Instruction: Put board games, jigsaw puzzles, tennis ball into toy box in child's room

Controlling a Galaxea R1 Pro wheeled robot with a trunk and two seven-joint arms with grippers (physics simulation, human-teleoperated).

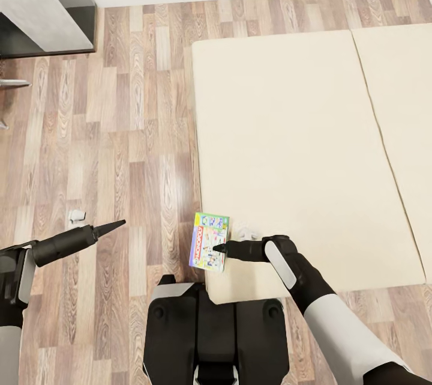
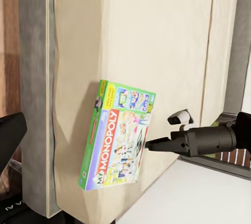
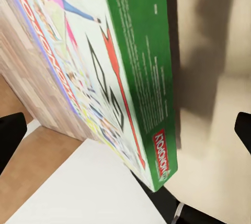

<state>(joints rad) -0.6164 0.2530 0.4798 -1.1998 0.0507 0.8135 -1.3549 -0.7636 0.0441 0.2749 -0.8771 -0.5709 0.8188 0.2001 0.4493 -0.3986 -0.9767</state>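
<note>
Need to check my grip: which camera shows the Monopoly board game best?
Left wrist view: the whole board game and the right gripper at its edge. Head view shows it small at the bed corner; right wrist view, one close-up edge.

Count from my cameras: one board game (image 1: 209, 241), the white-and-green Monopoly box, at the bed's near corner. One bed (image 1: 312, 151), with two beige sheet panels split by one seam. Two grippers of mine: left gripper (image 1: 111, 227) over the wood floor (image 1: 120, 151), right gripper (image 1: 221, 248) at the box. Two small white objects, too small to identify: one on the floor (image 1: 77, 215), one on the bed (image 1: 246, 233) beside the box. One grey furniture unit (image 1: 36, 6) by the wall.
</note>
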